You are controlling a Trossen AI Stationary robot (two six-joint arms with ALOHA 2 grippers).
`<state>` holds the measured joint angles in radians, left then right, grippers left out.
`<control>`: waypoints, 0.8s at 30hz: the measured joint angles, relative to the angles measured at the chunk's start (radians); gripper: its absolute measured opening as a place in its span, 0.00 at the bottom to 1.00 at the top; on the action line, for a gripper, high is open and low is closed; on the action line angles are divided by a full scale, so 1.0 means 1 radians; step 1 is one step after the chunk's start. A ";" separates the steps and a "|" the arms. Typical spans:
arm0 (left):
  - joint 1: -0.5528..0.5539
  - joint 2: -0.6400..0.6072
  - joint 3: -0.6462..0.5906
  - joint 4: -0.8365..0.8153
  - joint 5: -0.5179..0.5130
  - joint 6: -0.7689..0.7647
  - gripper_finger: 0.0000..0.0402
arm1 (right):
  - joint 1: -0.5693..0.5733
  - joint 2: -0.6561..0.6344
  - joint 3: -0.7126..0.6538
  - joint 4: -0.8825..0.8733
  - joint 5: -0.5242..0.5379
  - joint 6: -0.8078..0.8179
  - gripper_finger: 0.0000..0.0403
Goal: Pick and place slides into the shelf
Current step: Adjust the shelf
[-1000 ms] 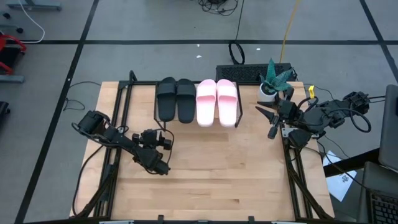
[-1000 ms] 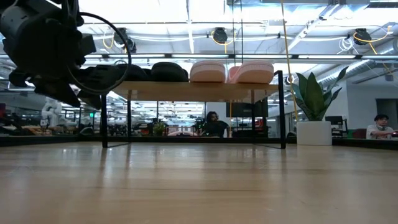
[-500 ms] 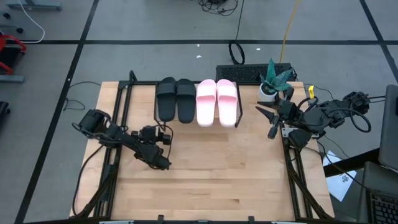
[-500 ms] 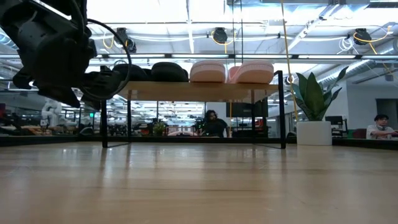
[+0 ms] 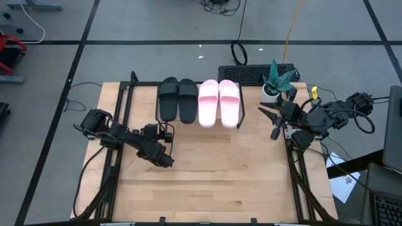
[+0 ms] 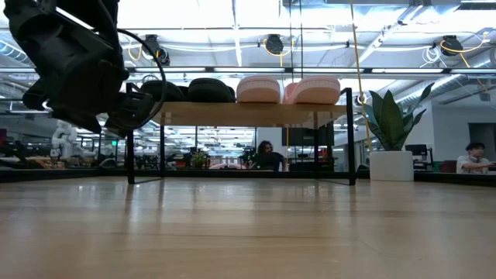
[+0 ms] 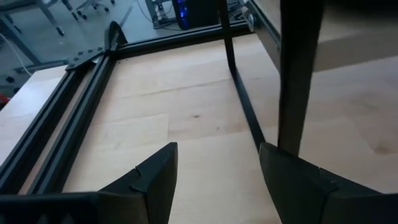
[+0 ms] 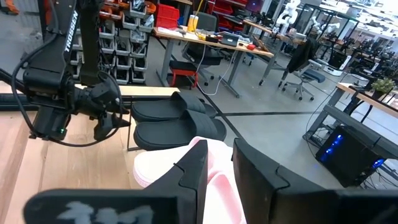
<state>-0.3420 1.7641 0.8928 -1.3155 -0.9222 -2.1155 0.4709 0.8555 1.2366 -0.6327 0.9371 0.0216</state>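
All the slides rest sole-down on the shelf's (image 6: 256,113) top board: two black ones (image 5: 178,100) on the left, two pale pink ones (image 5: 218,103) on the right. In the low view their heels show above the board, black (image 6: 194,90) and pink (image 6: 287,89). My left gripper (image 5: 165,159) hovers open over the tabletop in front of the shelf's left end, near its black leg (image 7: 298,68). My right gripper (image 5: 271,123) is open and waits by the shelf's right end, looking across the pink slide (image 8: 208,171) and the black slides (image 8: 177,121).
A potted plant (image 5: 272,88) stands at the table's far right corner, close to my right arm. Black rail frames (image 5: 119,107) run along the table's left and right sides. The wooden tabletop (image 5: 220,169) lies bare in front of the shelf. People sit in the room beyond (image 6: 473,159).
My left gripper has moved a little toward the table's far edge, nearer the shelf's left end, staying open. The slides and my right arm have kept still.
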 joint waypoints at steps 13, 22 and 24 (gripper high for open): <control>0.015 0.000 0.000 -0.017 0.008 0.015 0.56 | 0.000 0.000 0.000 0.000 0.000 0.000 0.17; 0.014 0.000 0.000 -0.098 0.027 -0.045 0.56 | 0.000 0.000 0.000 -0.001 -0.026 0.011 0.17; 0.014 0.000 0.000 -0.098 0.024 -0.043 0.56 | 0.000 0.000 0.000 -0.001 -0.026 0.011 0.17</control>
<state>-0.3283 1.7641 0.8928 -1.4136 -0.8986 -2.1582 0.4713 0.8551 1.2366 -0.6333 0.9112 0.0326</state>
